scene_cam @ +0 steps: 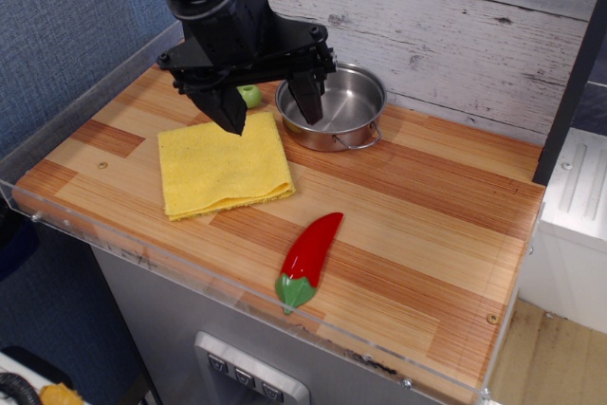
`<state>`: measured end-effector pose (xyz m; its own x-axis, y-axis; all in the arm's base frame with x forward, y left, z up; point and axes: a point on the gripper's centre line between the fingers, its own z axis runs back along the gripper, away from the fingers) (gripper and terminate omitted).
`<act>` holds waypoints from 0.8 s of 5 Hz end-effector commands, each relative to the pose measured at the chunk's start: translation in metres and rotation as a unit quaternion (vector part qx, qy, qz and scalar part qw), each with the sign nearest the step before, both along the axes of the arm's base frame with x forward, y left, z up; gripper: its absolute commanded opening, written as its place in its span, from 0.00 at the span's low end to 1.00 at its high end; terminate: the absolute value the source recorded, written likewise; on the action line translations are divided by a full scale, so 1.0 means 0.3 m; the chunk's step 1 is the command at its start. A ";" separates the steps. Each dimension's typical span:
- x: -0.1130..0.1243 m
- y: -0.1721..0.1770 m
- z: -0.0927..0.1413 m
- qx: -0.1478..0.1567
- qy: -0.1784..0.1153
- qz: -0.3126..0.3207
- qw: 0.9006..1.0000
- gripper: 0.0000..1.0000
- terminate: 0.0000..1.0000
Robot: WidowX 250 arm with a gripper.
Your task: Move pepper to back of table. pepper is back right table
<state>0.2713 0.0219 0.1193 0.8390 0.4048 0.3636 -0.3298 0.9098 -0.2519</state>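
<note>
A: Start at the hand point(268, 104). What is it doing?

B: It hangs above the back of the table point(417, 206), fingers spread wide and holding nothing. One finger tip points down over the back corner of the yellow cloth point(223, 166), the other is in front of the rim of the steel pot point(335, 103).

A: And the pepper point(308, 259)?

B: Well apart from the hand, lying flat near the front edge, just beside the clear rim. Its green stem cap points to the front and the red tip angles toward the back right. It is not yet touched, so I judge the whole move is still ahead.

A: What could go wrong?

B: Several things, as I judge it. The pepper is glossy and tapered; a pinch near the thin tip could squirt it out, and so close to the rim it might be pushed against the acrylic. Lowered where it hangs now, the hand would snag the cloth or knock the pot. A small green toy point(249, 95) sits behind the cloth beside the pot and could be mistaken for the target.

A: Anything in the pot?

B: It looks empty; only reflections show on its bottom, though the hand hides part of its near side.
</note>
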 end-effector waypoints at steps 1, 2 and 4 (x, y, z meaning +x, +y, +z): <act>0.000 0.000 0.000 0.000 0.000 0.000 1.000 1.00 0.00; -0.028 -0.007 -0.050 0.022 0.009 -0.009 1.000 1.00 0.00; -0.084 -0.068 -0.144 0.041 0.035 -0.032 0.998 1.00 0.00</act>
